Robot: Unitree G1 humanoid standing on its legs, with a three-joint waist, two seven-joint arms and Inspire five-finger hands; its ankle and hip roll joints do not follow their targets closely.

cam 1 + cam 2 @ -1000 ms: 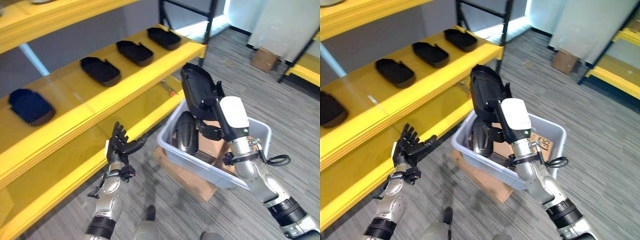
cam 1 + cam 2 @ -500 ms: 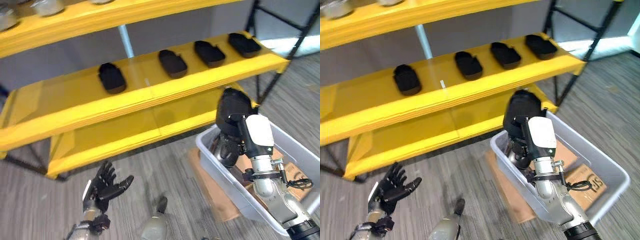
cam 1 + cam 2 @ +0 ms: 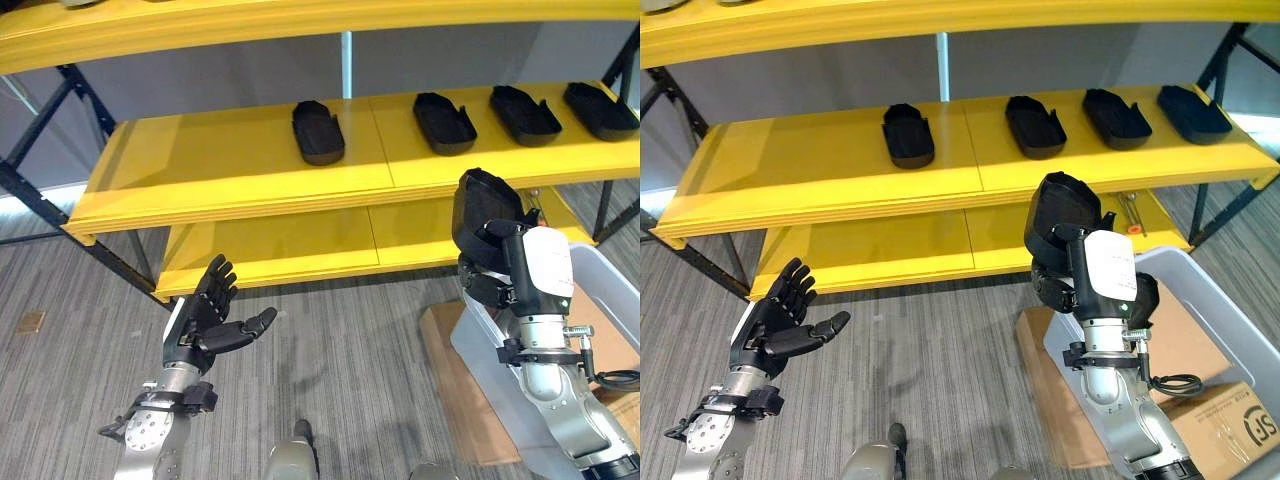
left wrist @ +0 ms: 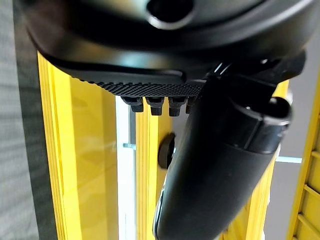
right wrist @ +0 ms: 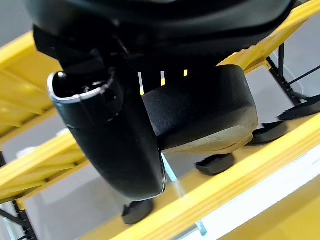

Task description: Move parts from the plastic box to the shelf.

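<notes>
My right hand [image 3: 492, 278] is shut on a black moulded part [image 3: 483, 205], held upright in front of the yellow shelf's [image 3: 250, 165] middle board; the right wrist view shows the part [image 5: 200, 112] pinched between thumb and fingers. Several matching black parts lie in a row on that board, the leftmost [image 3: 317, 131] near the middle, others [image 3: 444, 122] to its right. The grey plastic box [image 3: 1230, 330] sits on the floor at lower right, behind my right arm. My left hand [image 3: 205, 320] is open, palm facing inward, low at the left over the carpet, holding nothing.
A lower yellow board [image 3: 290, 245] runs beneath the middle one, and a top board [image 3: 200, 20] above. Black frame legs [image 3: 40, 205] stand at the left. Flat cardboard [image 3: 455, 390] lies under the box; a cardboard carton [image 3: 1230, 430] sits inside it.
The camera has swung left, so the shelf now faces me squarely. The right hand still holds the part, now level with the middle board's edge. The left hand has risen slightly, still open.
</notes>
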